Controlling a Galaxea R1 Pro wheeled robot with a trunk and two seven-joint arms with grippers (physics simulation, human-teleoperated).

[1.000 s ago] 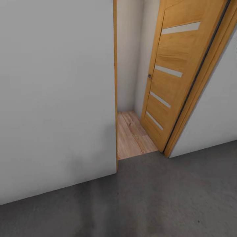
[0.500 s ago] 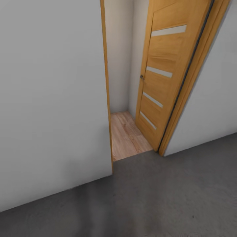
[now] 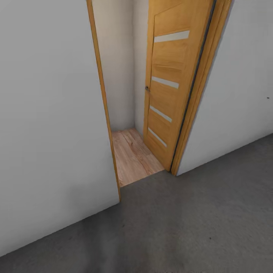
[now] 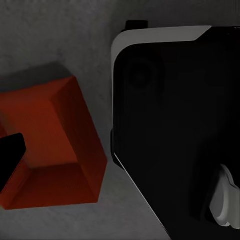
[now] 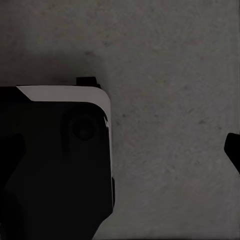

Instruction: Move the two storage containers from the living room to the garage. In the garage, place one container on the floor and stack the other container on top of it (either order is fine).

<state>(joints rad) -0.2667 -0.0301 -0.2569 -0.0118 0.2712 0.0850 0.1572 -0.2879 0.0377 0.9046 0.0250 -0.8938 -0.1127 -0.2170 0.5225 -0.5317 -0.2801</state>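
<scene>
Since the earlier head pictures the whole view has slid: doorway [image 3: 129, 113] and open wooden door [image 3: 168, 83] now sit further left in the frame and the white wall [image 3: 49, 113] on the left takes less of it. That is camera motion, so the robot's base or head is turning; door and wall themselves have not shifted. More of the passage behind the doorway shows, with light wood planks [image 3: 132, 155] running up to the threshold.

Robot stands on the floor [image 3: 189, 227] of dark grey concrete, so probably in the garage, facing the way back into the house.

Left wrist view: one storage container [image 4: 50, 145], orange-red, open top, sits on the grey floor beside the robot's dark, white-trimmed base [image 4: 170, 130]. A dark fingertip [image 4: 10, 155] of the left fingers overlaps its near edge; whether it grips the wall or only hangs over it cannot be told.

Right wrist view: bare concrete, the base, and a sliver of one dark fingertip [image 5: 233, 150] at the frame edge. Opening cannot be judged; nothing is seen held.

Judgement: one bin is already in the garage, and the turn toward the doorway suggests the robot is heading back for the second.
</scene>
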